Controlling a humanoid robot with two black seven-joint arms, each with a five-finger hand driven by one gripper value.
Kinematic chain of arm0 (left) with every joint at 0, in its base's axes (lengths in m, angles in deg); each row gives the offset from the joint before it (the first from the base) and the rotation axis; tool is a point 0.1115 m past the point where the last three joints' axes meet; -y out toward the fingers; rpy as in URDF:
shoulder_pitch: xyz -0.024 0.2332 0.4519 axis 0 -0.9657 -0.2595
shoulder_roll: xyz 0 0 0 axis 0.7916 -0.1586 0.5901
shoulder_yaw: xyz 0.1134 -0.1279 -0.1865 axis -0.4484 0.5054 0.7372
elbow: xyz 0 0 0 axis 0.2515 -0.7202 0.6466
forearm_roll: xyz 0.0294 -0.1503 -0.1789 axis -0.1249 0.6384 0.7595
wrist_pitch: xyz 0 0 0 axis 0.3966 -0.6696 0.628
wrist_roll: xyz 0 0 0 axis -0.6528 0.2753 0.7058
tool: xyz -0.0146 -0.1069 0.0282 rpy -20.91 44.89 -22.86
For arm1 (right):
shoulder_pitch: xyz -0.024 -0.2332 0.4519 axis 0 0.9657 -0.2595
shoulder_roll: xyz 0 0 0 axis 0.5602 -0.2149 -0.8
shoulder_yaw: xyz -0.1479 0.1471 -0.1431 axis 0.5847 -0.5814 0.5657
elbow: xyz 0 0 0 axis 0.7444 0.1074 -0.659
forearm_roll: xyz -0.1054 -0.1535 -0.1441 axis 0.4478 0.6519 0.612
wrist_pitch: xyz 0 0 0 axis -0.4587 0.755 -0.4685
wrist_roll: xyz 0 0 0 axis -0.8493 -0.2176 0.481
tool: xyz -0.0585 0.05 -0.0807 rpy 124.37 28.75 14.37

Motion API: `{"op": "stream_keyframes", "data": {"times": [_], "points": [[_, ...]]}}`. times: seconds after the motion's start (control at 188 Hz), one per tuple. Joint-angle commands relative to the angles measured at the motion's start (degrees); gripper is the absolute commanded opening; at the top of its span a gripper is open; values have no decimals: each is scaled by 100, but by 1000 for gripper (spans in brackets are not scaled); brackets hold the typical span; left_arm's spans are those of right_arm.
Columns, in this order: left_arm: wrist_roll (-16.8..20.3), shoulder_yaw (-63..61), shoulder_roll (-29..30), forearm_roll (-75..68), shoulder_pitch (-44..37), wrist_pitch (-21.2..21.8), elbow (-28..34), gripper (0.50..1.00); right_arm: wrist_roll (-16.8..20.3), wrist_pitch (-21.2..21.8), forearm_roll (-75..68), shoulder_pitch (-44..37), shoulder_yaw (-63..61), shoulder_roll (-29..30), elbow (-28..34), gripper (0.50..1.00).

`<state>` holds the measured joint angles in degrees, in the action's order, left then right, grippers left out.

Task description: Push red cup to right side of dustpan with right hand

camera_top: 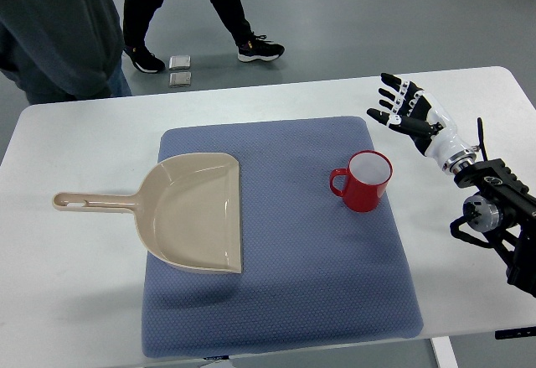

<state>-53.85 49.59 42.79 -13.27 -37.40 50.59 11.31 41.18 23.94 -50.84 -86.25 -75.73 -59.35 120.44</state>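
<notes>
A red cup [365,181] with a white inside stands upright on the blue mat [285,284], its handle pointing left. A beige dustpan [191,211] lies on the mat's left part, its handle reaching left over the white table and its open edge facing the cup. My right hand [404,106] hovers up and to the right of the cup, apart from it, with fingers spread and holding nothing. The right arm comes in from the right edge.
The white table [75,301] carries the mat. A person in dark clothes stands at the far left [59,24], and another person's legs [209,7] are beyond the table's far edge. Two small grey blocks [180,70] lie on the floor.
</notes>
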Motion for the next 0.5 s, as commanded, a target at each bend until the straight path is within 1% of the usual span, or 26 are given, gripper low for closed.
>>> {"op": "stream_keyframes", "data": {"times": [0.0, 0.25, 0.494], "points": [[0, 44, 0, 0, 0, 6, 0, 1000, 0, 3, -9, 0, 0, -16, 0, 934], [0, 35, 0, 0, 0, -3, 17, 1000, 0, 12, -9, 0, 0, -25, 0, 934], [0, 17, 0, 0, 0, 6, 35, 1000, 0, 100, -9, 0, 0, -209, 0, 934]]}}
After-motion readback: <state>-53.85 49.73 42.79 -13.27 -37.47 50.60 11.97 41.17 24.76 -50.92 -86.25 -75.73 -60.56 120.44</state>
